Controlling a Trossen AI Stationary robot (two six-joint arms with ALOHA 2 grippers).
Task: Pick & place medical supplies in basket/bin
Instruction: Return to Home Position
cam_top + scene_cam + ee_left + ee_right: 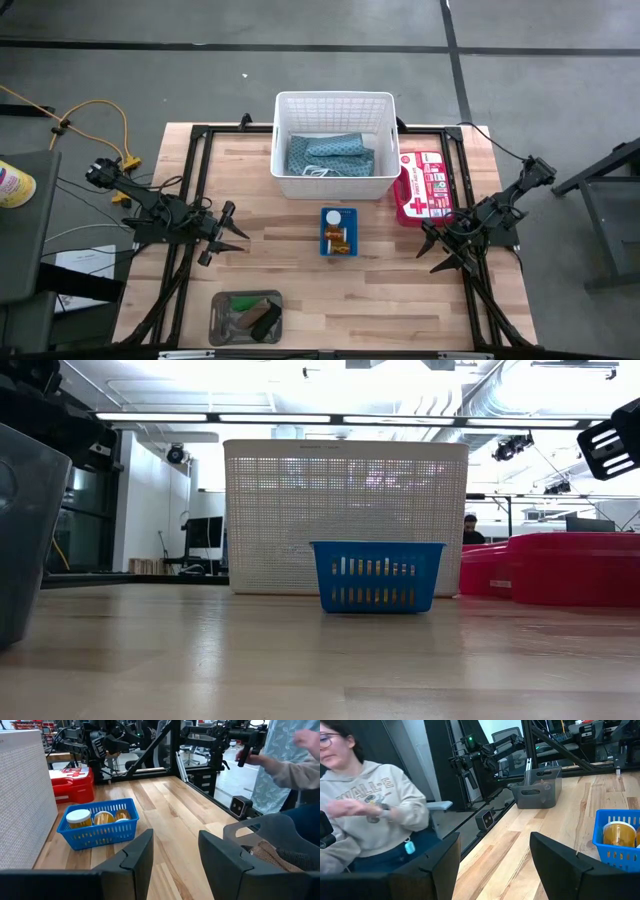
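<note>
My left pincer point(176, 845) hangs low over the left side of the table point(290, 265), its two dark fingers partly open with nothing between them. Past those fingers I see bare wood and the small blue basket point(375, 575). My right pincer point(495, 844) mirrors it on the right side, open somewhat wider and equally empty, and it points across the boards toward the grey tray point(246, 296) at the near edge. From overhead, the arms stand one on each flank, the left well apart from every item, the right close by the red first-aid case.

The blue cloths point(330, 155) lie folded inside the big white basket point(335, 96) at the far middle of the table, their white strings showing at the front. In front of that basket and apart from it, the blue basket holds the orange vials point(104, 817), one of them with a white cap. The rolls point(255, 318) lie in the grey tray. A red first-aid case point(422, 187) stands just beside the white basket on its right. A person point(375, 805) sits beyond the table's edge, hands raised and clear of my arms.

I see nothing loose on the boards, so I judge the sorting finished and this step to be the retreat to rest. The next move needs no grasp. It should fold each arm back toward its base with the fingers clear of the tray and the baskets, while I watch that the person's hands keep outside the frame.
</note>
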